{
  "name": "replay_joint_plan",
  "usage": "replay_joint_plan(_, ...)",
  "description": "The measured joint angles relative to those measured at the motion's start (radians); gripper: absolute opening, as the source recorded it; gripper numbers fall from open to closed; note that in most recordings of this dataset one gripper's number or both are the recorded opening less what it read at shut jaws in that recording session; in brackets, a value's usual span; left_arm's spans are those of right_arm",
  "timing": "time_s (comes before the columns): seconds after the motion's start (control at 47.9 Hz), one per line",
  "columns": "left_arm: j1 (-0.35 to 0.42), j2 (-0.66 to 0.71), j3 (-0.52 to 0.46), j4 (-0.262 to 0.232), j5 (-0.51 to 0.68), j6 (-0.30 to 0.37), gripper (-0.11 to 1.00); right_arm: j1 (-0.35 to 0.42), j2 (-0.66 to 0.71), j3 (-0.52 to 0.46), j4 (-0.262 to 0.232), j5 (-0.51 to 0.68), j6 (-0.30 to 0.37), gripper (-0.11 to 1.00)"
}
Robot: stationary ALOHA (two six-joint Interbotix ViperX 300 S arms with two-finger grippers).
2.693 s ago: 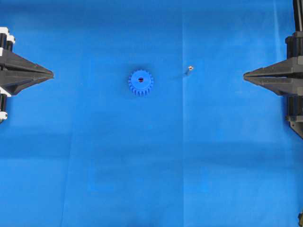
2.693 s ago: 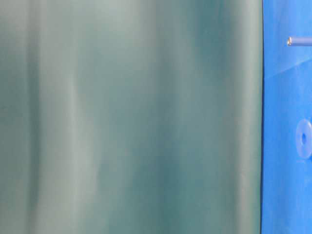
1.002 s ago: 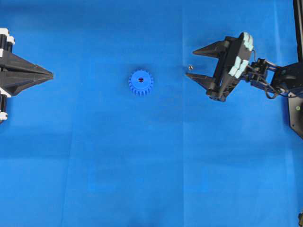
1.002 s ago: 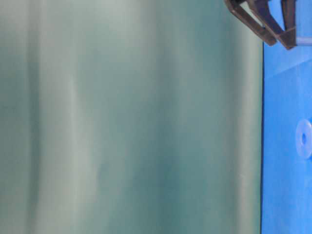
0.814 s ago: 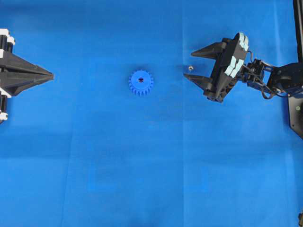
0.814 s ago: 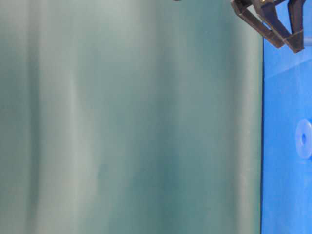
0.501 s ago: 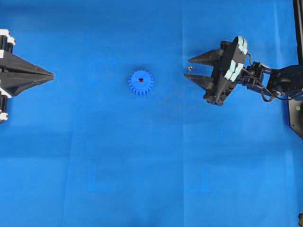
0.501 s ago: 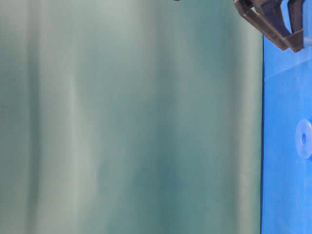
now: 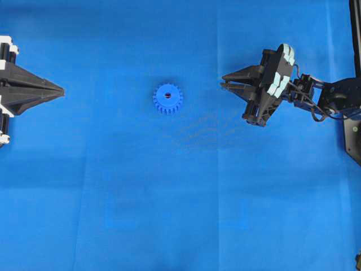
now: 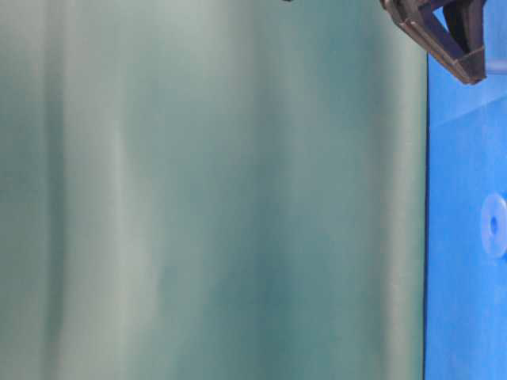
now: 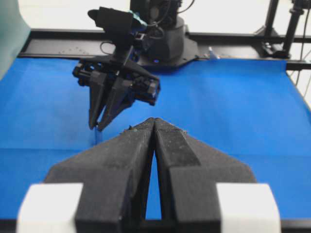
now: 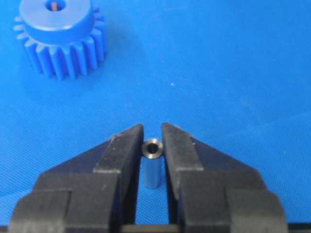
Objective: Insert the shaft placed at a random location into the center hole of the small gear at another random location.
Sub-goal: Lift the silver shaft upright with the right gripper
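Two grippers face each other across the blue table cover [image 9: 169,186] in the overhead view: the left gripper [image 9: 61,90] rests at the 9 o'clock edge with its jaws pressed together on nothing, and the right gripper [image 9: 223,82] reaches in from 3 o'clock, its jaws drawn almost together at their tips. The small gear [image 9: 167,99] lies flat near the middle of the cover, well apart from both, at 9 o'clock from the right gripper's tips; its center hole [image 9: 167,96] shows as a dark dot. The shaft cannot be made out in this view. At table level a green backdrop [image 10: 214,190] fills most of the picture; the right gripper [image 10: 473,77] pokes in at the 1 o'clock corner, and the small gear [image 10: 494,225] is a pale blur at the 3 o'clock edge. From the left wrist, the left gripper [image 11: 154,120] is clenched and empty, with the right gripper [image 11: 96,127] pointing down at the cover at 11 o'clock from it. From the right wrist, the right gripper [image 12: 152,127] is clamped on the shaft [image 12: 152,165], which sits between the jaws with its hollow end facing the camera; the small gear [image 12: 60,38] sits at 11 o'clock, its center hole [image 12: 53,6] uppermost.
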Motion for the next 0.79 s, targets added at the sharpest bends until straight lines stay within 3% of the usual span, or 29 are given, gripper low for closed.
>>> replay_joint_plan(0.522,0.002,0.000,0.002,0.000,0.003,-0.003,0.00,0.000,-0.348,-0.044,0.000,0.368,-0.060,0.02)
replay_joint_plan(0.793,0.002,0.000,0.002,0.000,0.003,-0.003,0.00,-0.002,-0.362,-0.051,0.000,0.388,-0.061,0.02)
